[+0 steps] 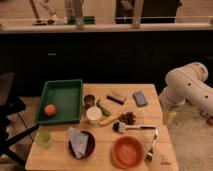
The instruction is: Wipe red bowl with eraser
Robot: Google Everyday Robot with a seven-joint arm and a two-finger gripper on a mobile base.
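The red bowl (127,151) stands near the front edge of the wooden table (105,162), right of centre. The eraser (116,97), a small dark block with a tan top, lies flat at the back of the table, well apart from the bowl. My white arm (187,85) bends in from the right. My gripper (170,118) hangs beside the table's right edge, away from both the eraser and the bowl, and holds nothing that I can see.
A blue-grey pad (140,98) lies right of the eraser. A green tray (62,100) holds an orange fruit (49,109). A dark dish with cloth (81,144), green cup (43,138), white cup (93,115), brush (131,127) and metal utensil (151,145) surround the bowl.
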